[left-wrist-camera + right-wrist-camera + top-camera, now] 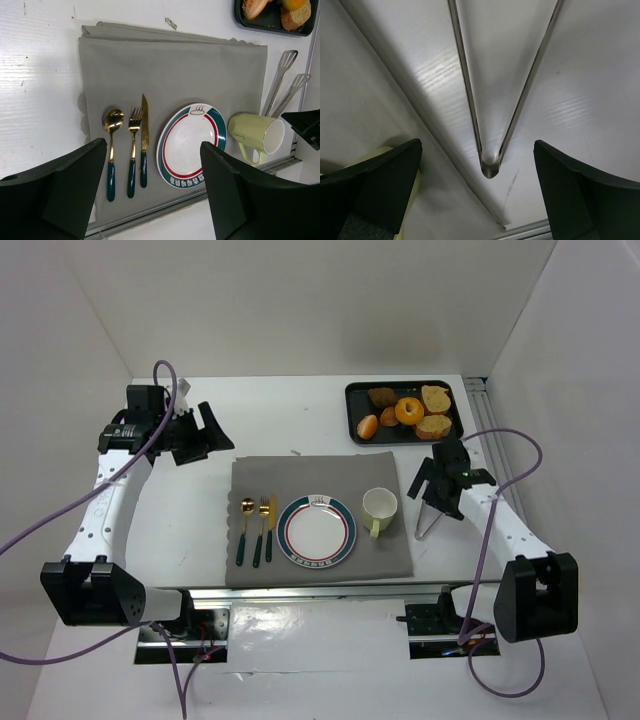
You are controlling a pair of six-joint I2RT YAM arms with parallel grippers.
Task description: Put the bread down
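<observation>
Golden-tan oblong bread slice w/ darker brown crust [432, 427] is still on the black rectangular tray [350, 412] at the far right of the white worktop [280, 410]. It lies at the tray's near-right corner, next to a paler slice, a dark round bun and an orange piece. Nothing grips it.

White round plate w/ green-and-red rim [317, 532] sits bare on the grey cloth placemat [330, 475], btwn the gold cutlery w/ dark green handles [256, 530] and the pale green mug [379, 508].

Right tool [432, 490] hangs just over the steel tongs [428, 518], which lie on the worktop right of the mat. Wrist view has the tongs' hinge end [490, 165] centred btwn the fingers, jaws spread wide, holding nothing; can't tell if they touch the metal. Left tool [208, 435] is parked far left, well apart from everything, jaws wide too, empty.

Progress, as I read it: basically zero, only the approach to the tongs is made. Left to do: close on the tongs, lift, reach to the tray, pinch the slice, carry it over and set it down, prob. on the plate.
</observation>
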